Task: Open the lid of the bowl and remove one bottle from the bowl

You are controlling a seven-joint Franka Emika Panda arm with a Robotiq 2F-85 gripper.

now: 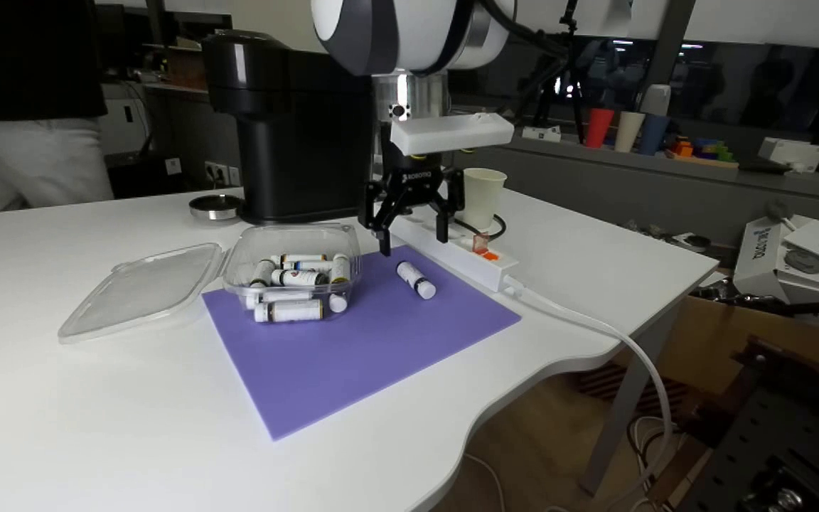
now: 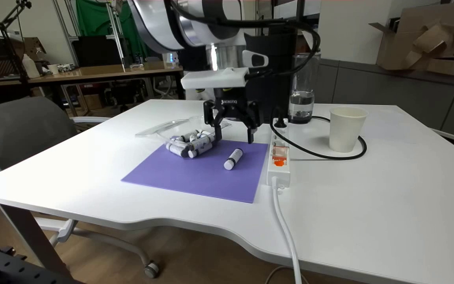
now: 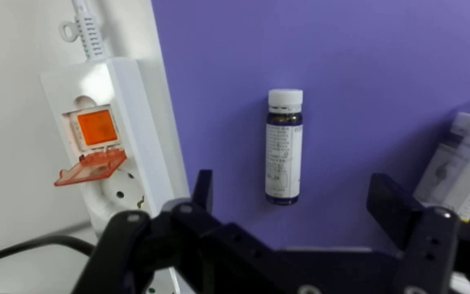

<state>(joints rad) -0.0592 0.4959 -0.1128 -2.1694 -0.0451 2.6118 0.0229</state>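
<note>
Nearest in the wrist view, the gripper hung with its fingers well apart, clamped on nothing, over the table and the mat on it. Trouble, as I judged it, would come from a sideways exit rather than a straight lift. Swung one way, a finger might strike the strip, which ran beside the mat's edge; swung the other, its twin could snag the bowl, drag the lid that lay open next to it, and tip the bottles inside. One bottle lay on its side on the mat, between the bowl and the strip, so the task looked all but finished; being round, it could roll if a low fingertip or a jolt to the mat nudged it. Smallest, the strip's raised flap looked thin and might snap if knocked. As for sight, the gripper overlapped the bowl in an exterior view, so the gap between them could not be told; the wrist view cut the bowl off at the right edge and left out the lid; the bottles inside overlapped too much for a sure count; and the lone bottle's label was too fine to read in full.
</note>
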